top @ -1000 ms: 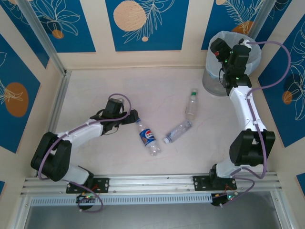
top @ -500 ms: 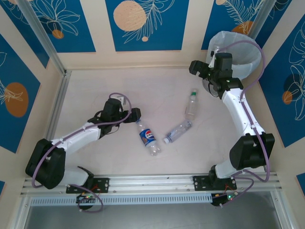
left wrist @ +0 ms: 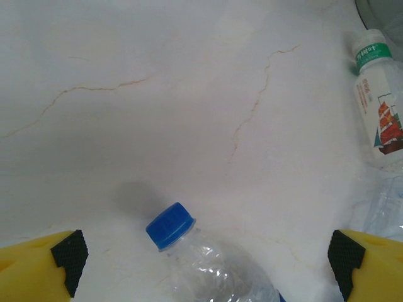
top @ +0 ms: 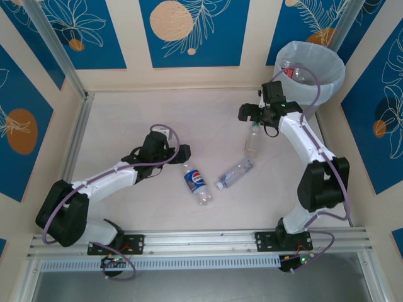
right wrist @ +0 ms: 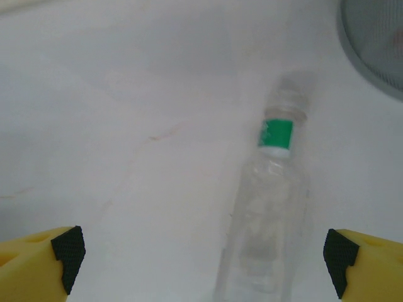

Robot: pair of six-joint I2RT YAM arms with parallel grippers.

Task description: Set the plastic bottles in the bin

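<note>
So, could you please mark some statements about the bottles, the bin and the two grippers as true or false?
1. The Pepsi bottle, a clear bottle and a green-banded bottle lie on the table, outside the bin. True.
2. The left gripper is shut on the Pepsi bottle. False: it is open, with the blue cap between its fingers.
3. The bin holds nothing. False: discarded bottles show inside it.
4. The right gripper is open near the green-banded bottle. True.
</note>
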